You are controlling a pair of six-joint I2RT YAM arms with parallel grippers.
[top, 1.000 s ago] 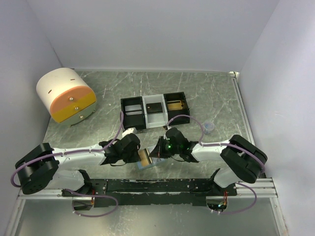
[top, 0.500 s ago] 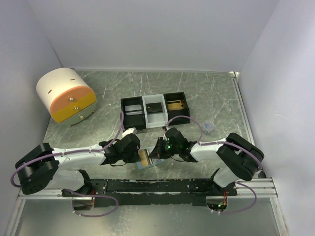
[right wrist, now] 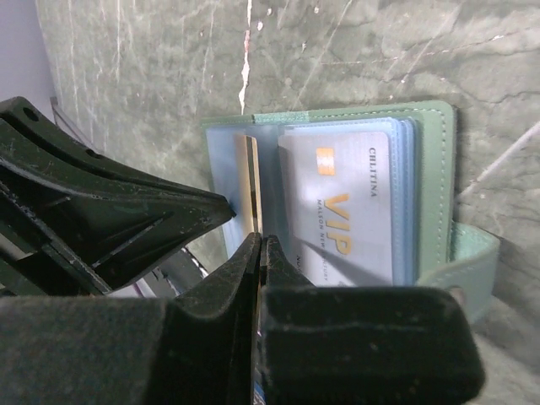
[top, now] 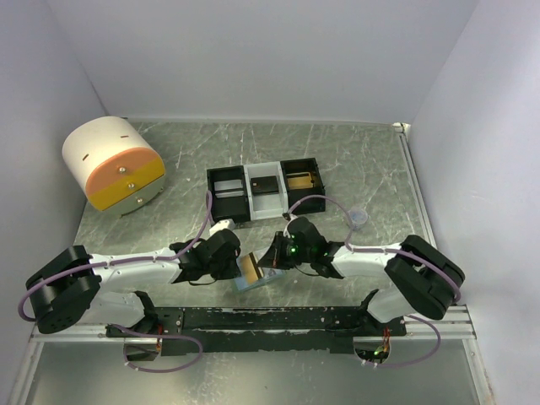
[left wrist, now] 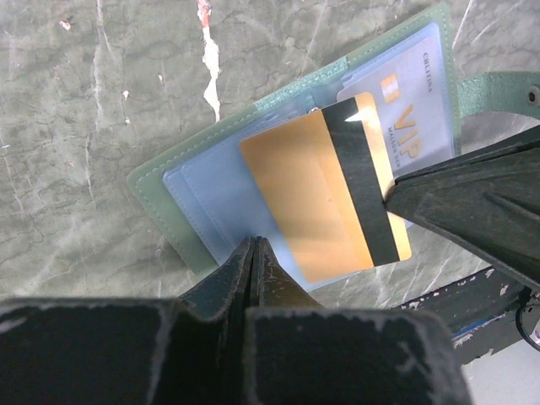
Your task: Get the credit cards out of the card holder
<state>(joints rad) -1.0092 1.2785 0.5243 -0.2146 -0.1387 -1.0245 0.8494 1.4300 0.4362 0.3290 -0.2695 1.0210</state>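
Observation:
The sage-green card holder (top: 256, 281) lies open on the table between both grippers. Its pale blue inside (left wrist: 215, 190) shows, and a silver VIP card (right wrist: 346, 202) sits in a clear sleeve of the right panel. A gold credit card with a black stripe (left wrist: 312, 194) stands partly out of the holder, seen edge-on (right wrist: 251, 181) in the right wrist view. My right gripper (right wrist: 261, 239) is shut on that card's end. My left gripper (left wrist: 255, 243) is shut, its tips resting on the near edge of the holder's left panel.
A black-and-white three-compartment tray (top: 228, 196) stands behind the holder, with a card in its middle and right bins. A round white-and-orange drawer box (top: 112, 164) is at the far left. A small clear cup (top: 359, 218) sits to the right. The holder's strap (right wrist: 460, 270) trails off sideways.
The right arm has shifted slightly to the right with the gold card in its grip. The left arm and the holder have stayed put.

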